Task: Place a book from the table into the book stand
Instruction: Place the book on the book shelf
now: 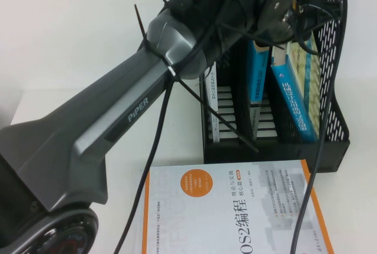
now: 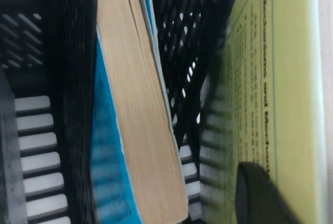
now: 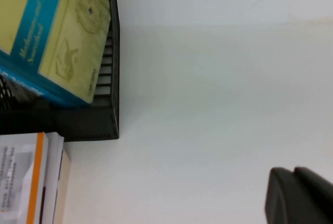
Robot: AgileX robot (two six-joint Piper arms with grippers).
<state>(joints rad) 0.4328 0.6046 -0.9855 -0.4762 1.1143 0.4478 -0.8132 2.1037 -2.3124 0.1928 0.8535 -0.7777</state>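
Note:
The pale yellow-green book with the blue spine (image 1: 296, 98) stands leaning in the rightmost slot of the black book stand (image 1: 336, 143) at the back right of the white table (image 1: 70, 48). My left gripper (image 1: 290, 33) reaches over the stand and is shut on the book's top. In the left wrist view one of its fingers (image 2: 257, 195) lies against the yellow cover (image 2: 291, 78); the other is hidden. My right gripper (image 3: 302, 195) is shut and empty above bare table (image 3: 208, 104), off to the side of the stand (image 3: 112, 78) and the book (image 3: 67, 42).
A smaller blue-spined book (image 1: 257, 71) stands in the middle slot, also in the left wrist view (image 2: 140, 130). A thin white book (image 1: 211, 86) is in the left slot. A white book with orange edges (image 1: 235, 207) lies flat in front of the stand.

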